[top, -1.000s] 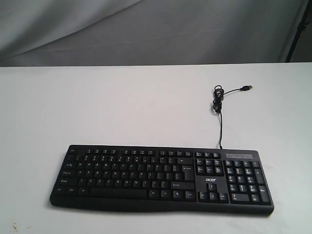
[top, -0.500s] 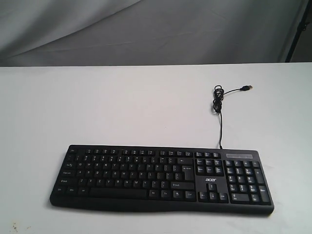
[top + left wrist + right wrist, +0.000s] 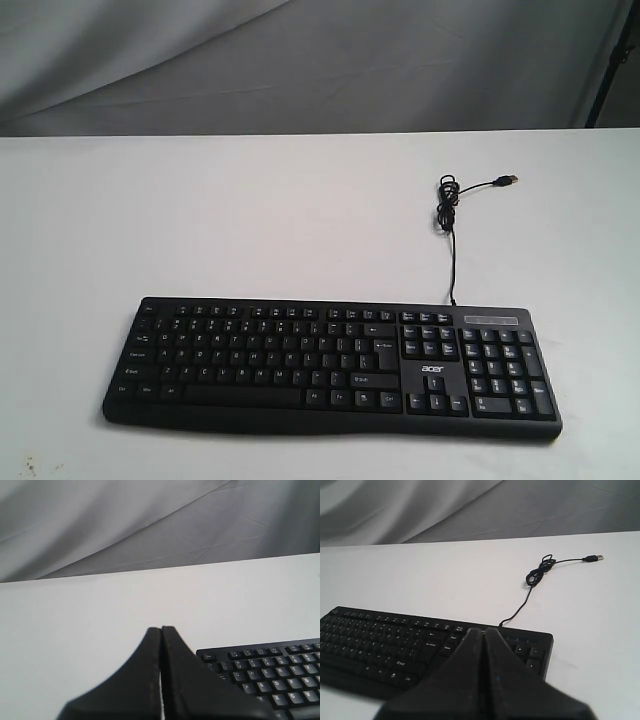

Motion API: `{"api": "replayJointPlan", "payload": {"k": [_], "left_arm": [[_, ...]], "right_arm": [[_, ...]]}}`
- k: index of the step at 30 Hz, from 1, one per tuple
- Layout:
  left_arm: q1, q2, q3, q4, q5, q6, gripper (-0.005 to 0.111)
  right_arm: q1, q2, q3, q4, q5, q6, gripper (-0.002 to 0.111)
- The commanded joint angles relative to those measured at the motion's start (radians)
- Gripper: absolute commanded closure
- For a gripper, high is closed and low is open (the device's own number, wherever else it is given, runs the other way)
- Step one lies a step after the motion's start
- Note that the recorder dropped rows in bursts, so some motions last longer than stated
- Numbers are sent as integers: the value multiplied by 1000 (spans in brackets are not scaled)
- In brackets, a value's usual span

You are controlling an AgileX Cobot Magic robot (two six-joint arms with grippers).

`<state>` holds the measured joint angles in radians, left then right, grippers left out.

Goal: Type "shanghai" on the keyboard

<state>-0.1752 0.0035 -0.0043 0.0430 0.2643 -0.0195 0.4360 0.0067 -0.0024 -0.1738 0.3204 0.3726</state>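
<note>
A wide black keyboard (image 3: 330, 365) with white legends and an acer logo lies on the white table near its front edge; neither arm shows in the exterior view. Seen from the left wrist, my left gripper (image 3: 161, 629) is shut with nothing in it, beside the keyboard's (image 3: 270, 672) Esc corner and short of the keys. From the right wrist, my right gripper (image 3: 483, 629) is also shut and empty, in front of the keyboard's (image 3: 385, 642) number-pad end.
The keyboard's thin black cable (image 3: 448, 235) runs back across the table (image 3: 250, 210) in a small coil to a loose USB plug (image 3: 508, 180). A grey cloth backdrop (image 3: 300, 60) hangs behind the table's far edge.
</note>
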Motion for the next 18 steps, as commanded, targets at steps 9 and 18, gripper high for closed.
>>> {"api": "replayJointPlan", "payload": {"k": [9,18], "left_arm": [[-4,-3,4,1,-3,-3,107],[-4,-3,4,1,-3,-3,107]], "right_arm": [[-8,-7,2,-8,4,-6,108],[-8,-7,2,-8,4,1,108]]}}
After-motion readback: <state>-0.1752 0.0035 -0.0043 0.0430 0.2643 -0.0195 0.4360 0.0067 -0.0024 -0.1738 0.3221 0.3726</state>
